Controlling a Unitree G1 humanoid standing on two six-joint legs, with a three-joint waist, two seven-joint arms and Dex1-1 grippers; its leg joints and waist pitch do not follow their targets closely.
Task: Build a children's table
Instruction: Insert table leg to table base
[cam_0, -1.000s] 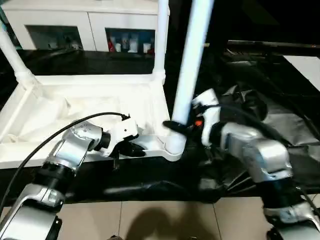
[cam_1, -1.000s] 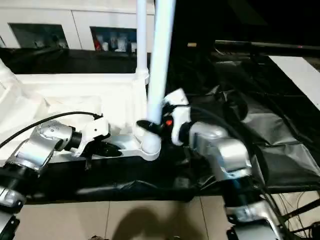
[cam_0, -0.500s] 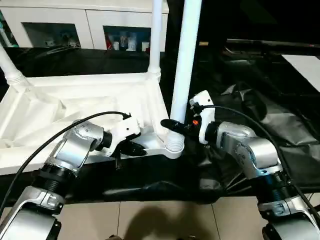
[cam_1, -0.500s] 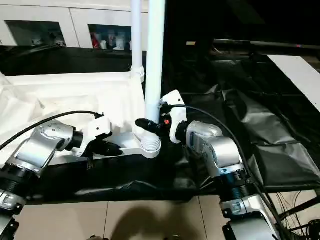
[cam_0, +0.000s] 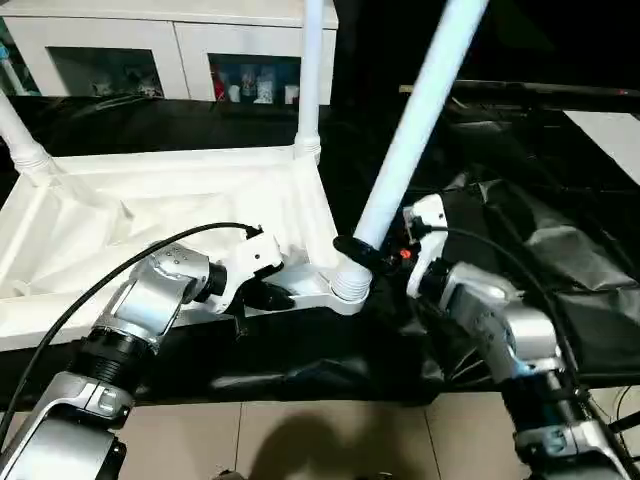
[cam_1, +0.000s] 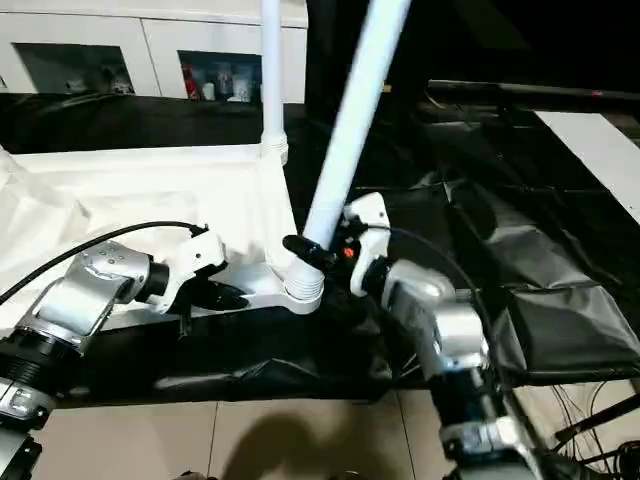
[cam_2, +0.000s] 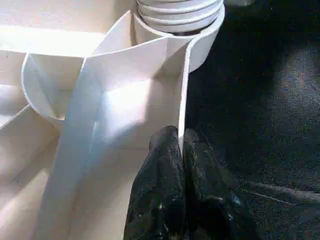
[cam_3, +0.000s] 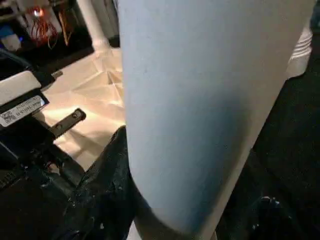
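Right gripper (cam_0: 352, 247) clamps a tilted leg (cam_0: 412, 130) at the tabletop (cam_0: 180, 205) corner socket (cam_0: 349, 286) (needs straightening); left gripper (cam_2: 179, 150) pinches the rim.

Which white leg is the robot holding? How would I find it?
Look at the upside-down white tabletop on the black-sheeted work table. At its near corner by the right gripper, one long white leg rises from the round socket. Unlike the other legs, it leans and sits between black fingers.

left hand (cam_2: 181, 145) pinching tabletop (cam_2: 125, 100) rim, corner socket (cam_2: 180, 30)
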